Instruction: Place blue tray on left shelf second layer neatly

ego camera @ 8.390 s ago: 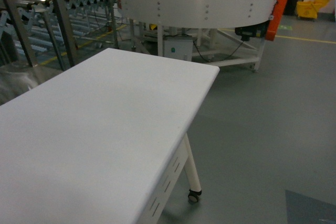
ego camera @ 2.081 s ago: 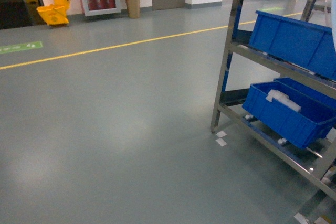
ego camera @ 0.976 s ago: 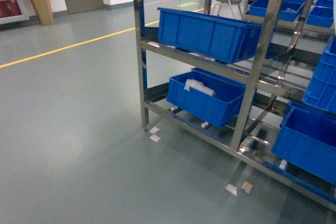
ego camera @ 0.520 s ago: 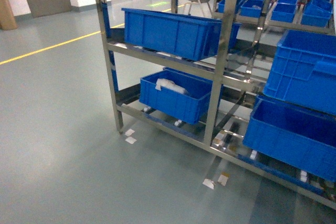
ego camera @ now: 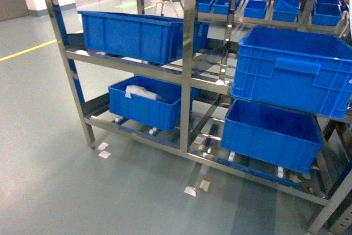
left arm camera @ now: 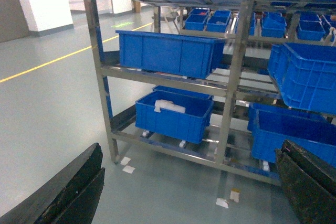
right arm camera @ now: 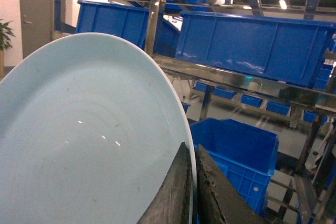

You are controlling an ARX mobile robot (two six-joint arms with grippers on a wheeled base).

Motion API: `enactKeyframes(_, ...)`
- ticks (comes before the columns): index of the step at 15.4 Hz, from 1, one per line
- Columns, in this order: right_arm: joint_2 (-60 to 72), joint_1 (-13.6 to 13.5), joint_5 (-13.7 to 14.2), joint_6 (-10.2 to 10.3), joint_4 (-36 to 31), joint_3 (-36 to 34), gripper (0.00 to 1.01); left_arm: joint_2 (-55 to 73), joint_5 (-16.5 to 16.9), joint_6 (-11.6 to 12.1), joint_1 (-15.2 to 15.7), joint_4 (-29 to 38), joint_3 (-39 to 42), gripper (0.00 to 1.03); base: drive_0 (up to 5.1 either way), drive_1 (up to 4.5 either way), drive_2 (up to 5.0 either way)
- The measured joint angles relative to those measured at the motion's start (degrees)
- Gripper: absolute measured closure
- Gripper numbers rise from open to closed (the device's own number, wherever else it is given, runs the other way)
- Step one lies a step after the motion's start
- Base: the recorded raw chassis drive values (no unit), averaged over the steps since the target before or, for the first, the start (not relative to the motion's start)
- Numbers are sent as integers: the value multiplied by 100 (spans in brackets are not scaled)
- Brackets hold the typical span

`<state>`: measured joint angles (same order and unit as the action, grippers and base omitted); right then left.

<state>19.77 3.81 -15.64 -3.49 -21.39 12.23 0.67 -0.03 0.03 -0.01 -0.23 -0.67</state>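
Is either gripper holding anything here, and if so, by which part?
The right gripper holds the blue tray, pinching its rim at the edge. The left gripper is open and holds nothing.

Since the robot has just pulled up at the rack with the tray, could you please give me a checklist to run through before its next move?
1. Blue tray held in the right gripper: ok, fingers pinch its rim.
2. Left gripper free: ok, open and holding nothing.
3. Rack in front of the robot: ok, steel rack fills the head view.
4. Free spot on the left bay's second layer: cannot tell, a blue crate takes up most of it.
5. Tray level for placing: not ok, it is held tilted.
6. Floor before the rack free of obstacles: ok, only paper scraps lie there.
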Motion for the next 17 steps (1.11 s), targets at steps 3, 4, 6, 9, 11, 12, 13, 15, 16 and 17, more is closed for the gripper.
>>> enactKeyframes(3, -2, 0, 0, 2, -2, 0, 99, 0, 0, 0, 0, 2, 0, 5, -183, 118, -484)
enactKeyframes(4, -2, 0, 0, 0, -7, 0, 99, 0, 0, 0, 0, 2, 0, 5, -165, 266, -597)
enactKeyframes(6, -2, 0, -2, 0, -9, 0, 99, 0, -4, -2, 0, -9, 0, 5, -165, 266, -597)
enactKeyframes(9, 0, 0, 0, 2, 7, 0, 99, 0, 0, 0, 0, -2, 0, 5, -152, 279, -584)
enactKeyframes(11, -2, 0, 0, 0, -7, 0, 99, 0, 0, 0, 0, -4, 0, 5, -152, 279, -584)
enactKeyframes(12, -2, 0, -2, 0, -7, 0, 99, 0, -7, -2, 0, -9, 0, 5, -152, 279, -584)
enactKeyframes(13, 0, 0, -2, 2, 2, 0, 99, 0, -4, 0, 0, -11, 0, 5, -167, 265, -599)
enactKeyframes(15, 0, 0, 0, 2, 9, 0, 99, 0, -4, -2, 0, -7, 0, 5, -157, 275, -589)
enactKeyframes(16, -2, 0, 0, 2, -13, 0, 99, 0, 0, -2, 0, -7, 0, 5, -144, 288, -576)
enactKeyframes(17, 2, 0, 0, 2, 28, 0, 99, 0, 0, 0, 0, 15, 0, 5, -144, 288, -576)
